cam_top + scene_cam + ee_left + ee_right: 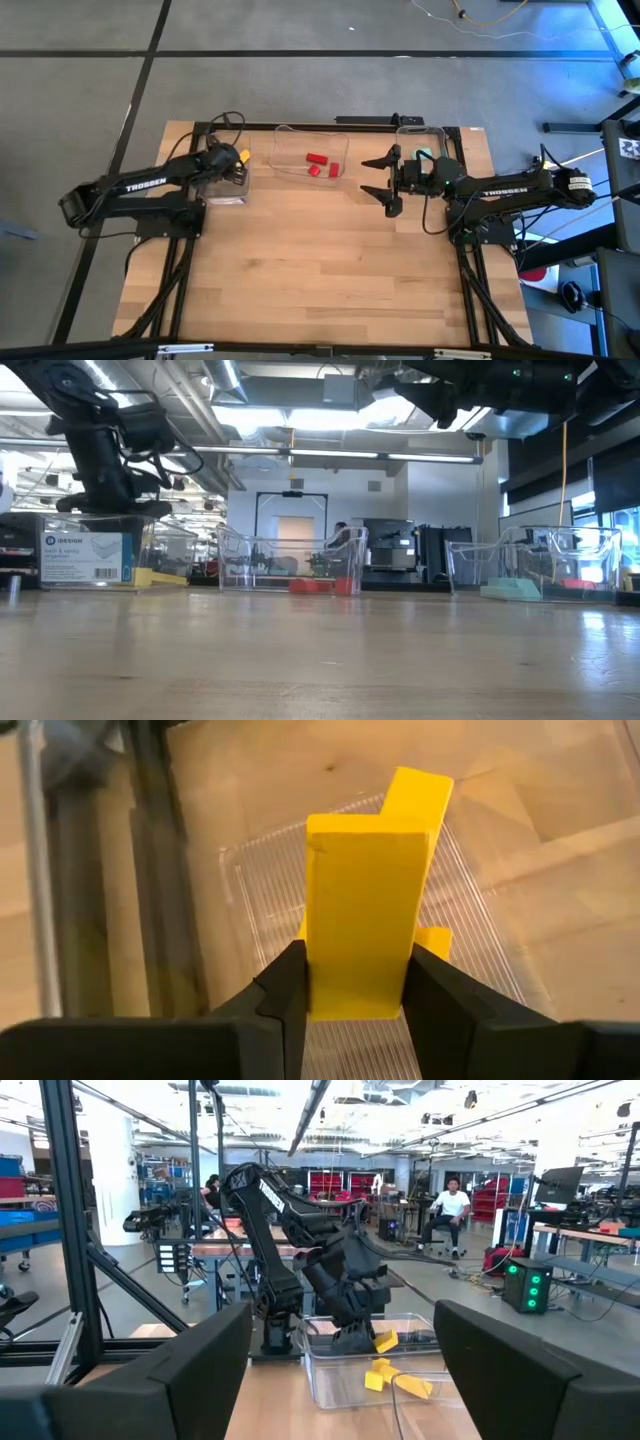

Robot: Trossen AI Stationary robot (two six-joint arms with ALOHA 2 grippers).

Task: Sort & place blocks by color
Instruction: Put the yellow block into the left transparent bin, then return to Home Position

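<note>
My left gripper [238, 160] hovers over the left clear bin [226, 188], shut on a yellow block [360, 920]. Two more yellow blocks [420, 800] lie on that bin's floor below it; the right wrist view shows them too [385, 1377]. Red blocks [318, 164] lie in the middle bin [310, 152]. Teal blocks [510, 590] rest in the right bin [420, 135]. My right gripper [384, 176] is open and empty, held above the table between the middle and right bins. My left gripper pinches the yellow block by its two long side faces, near the lower end [355, 1005], one finger [285, 995] on each side. The fingers come from above, slanting down into the bin. The block is lifted clear of the bin floor and stands out past the fingertips.
Three clear bins stand in a row along the table's far edge. The near half of the wooden table [320, 270] is bare wood. A black frame [300, 126] runs behind the bins. People sit in the room beyond [445, 1205].
</note>
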